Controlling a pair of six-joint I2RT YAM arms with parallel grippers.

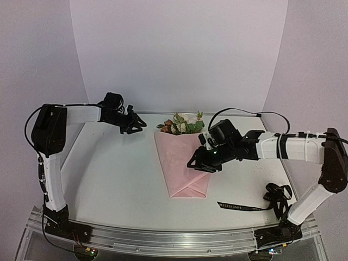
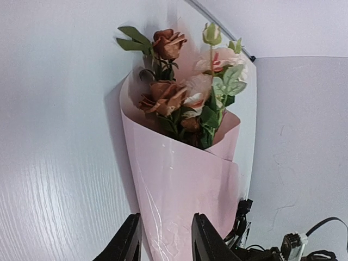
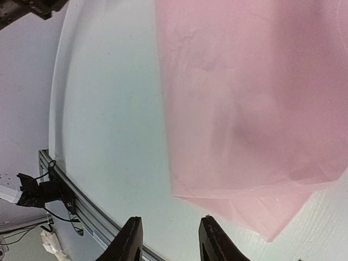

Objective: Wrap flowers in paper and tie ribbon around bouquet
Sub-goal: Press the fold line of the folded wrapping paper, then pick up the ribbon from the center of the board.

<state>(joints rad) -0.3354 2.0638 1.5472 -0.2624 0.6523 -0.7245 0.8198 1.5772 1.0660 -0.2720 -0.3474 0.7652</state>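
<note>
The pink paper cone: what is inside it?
The flowers: rust, pink and cream blooms with green leaves show at the open top. The paper covers everything lower down, so the lower stems cannot be seen.

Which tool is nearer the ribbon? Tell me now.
Right. The right tool sits over the paper, left of the ribbon; the left tool is far off, beyond the flowers.

The table [image 1: 119,179] under me is white, with a faint wood grain. A silver metal rail [image 1: 174,240] runs along its near edge. A pale curved backdrop [image 1: 179,49] stands behind it and wraps round both sides.
</note>
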